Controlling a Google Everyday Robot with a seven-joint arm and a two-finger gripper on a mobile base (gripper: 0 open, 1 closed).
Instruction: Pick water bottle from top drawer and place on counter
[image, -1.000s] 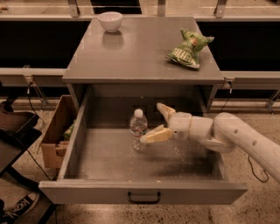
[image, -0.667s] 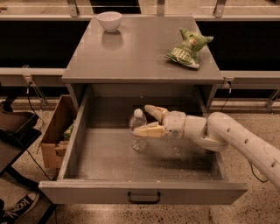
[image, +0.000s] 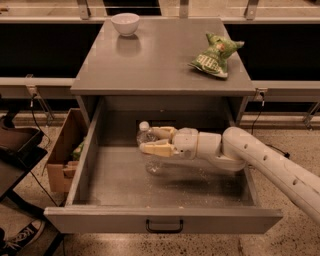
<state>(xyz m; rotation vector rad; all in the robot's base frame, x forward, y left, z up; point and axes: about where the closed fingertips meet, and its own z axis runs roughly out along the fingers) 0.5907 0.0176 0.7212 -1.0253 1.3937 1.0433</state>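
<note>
The water bottle (image: 146, 134) is clear with a white cap. It stands in the open top drawer (image: 125, 185), leaning a little to the left. My gripper (image: 156, 140) reaches in from the right at mid-drawer. Its two tan fingers (image: 161, 132) sit on either side of the bottle's upper body and are closing on it. The bottle's base (image: 154, 166) shows below the fingers, near the drawer floor. The grey counter (image: 160, 60) lies above and behind the drawer.
A white bowl (image: 125, 23) stands at the counter's back left. A green chip bag (image: 215, 55) lies at its right. A cardboard box (image: 65, 150) sits on the floor left of the drawer. A dark handle (image: 164, 226) is on the drawer front.
My gripper has moved left onto the bottle and its fingers have narrowed around it. The bottle's cap has shifted left, so it now leans.
</note>
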